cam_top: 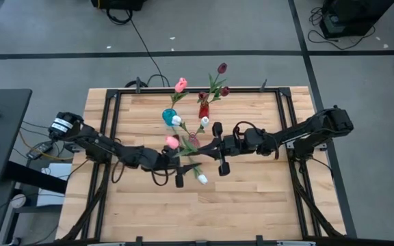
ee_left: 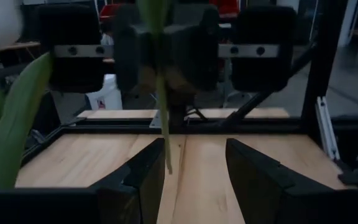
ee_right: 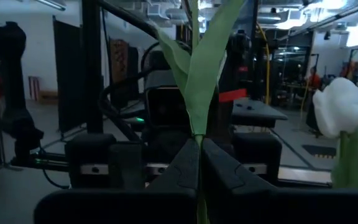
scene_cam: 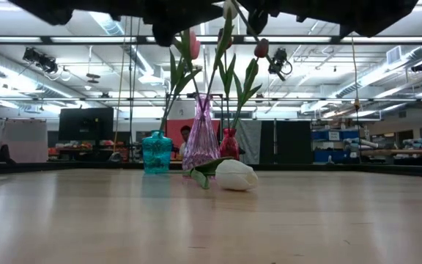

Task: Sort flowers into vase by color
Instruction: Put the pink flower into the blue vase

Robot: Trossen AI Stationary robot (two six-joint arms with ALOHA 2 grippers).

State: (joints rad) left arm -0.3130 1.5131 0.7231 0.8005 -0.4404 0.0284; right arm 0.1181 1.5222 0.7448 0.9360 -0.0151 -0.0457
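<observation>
The flowers are partly sorted: pink in the teal vase (cam_top: 167,117), maroon in the red vase (cam_top: 203,109). One white tulip (scene_cam: 236,175) lies on the table (cam_top: 252,198) (unsorted). Mid-table, right gripper (ee_right: 199,163) pinches a green stem (ee_right: 199,93); left gripper (ee_left: 196,174) gapes empty, facing it.

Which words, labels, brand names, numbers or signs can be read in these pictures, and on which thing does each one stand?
None can be read.
White label on the left arm's base: it carries dark marks, too small to read.
Teal vase, purple vase, red vase: no print visible.
Room behind the table, low view: screens and shelves, any signs too blurred to read.
</observation>
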